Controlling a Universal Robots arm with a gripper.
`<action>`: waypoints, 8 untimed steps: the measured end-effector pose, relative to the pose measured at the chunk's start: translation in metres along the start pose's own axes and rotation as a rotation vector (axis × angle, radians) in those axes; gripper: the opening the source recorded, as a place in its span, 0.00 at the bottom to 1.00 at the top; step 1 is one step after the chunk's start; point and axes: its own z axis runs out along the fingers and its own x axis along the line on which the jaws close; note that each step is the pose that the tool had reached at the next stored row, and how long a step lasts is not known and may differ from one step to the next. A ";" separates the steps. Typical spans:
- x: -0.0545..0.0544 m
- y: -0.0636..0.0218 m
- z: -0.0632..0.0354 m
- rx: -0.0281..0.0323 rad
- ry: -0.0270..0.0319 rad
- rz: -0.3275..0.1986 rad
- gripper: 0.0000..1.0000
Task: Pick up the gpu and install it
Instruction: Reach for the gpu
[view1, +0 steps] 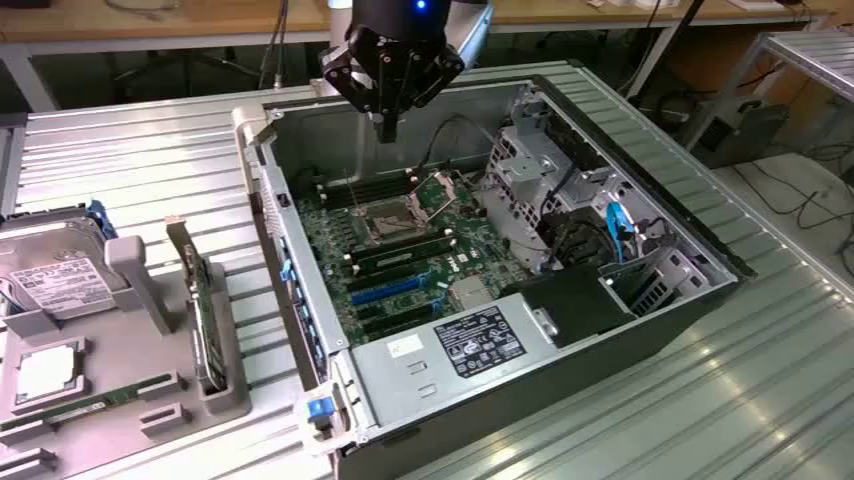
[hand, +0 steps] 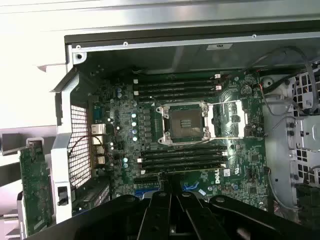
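Your pincer (view1: 387, 128) hangs clenched on nothing over the open computer case (view1: 654, 345), above the motherboard (view1: 461, 262). Note the gpu (view1: 200, 320): it stands on edge in the grey holder (view1: 140, 275), outside the case at the exterior view's left, well apart from the pincer. A hard drive (view1: 54, 280) sits in the same holder, further left.

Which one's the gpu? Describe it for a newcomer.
Find the grey tray on the exterior view's left, beside the open computer case. The gpu is the green card standing on edge at the tray's case-side edge; the hard drive and memory stick lie flat.
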 end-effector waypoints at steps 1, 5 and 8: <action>0.000 0.0000 0.0000 -0.0009 0.0001 0.000 0.11; 0.000 0.0000 0.0000 -0.0035 0.0003 0.000 0.11; 0.001 -0.0006 -0.0001 -0.0039 0.0003 0.000 0.11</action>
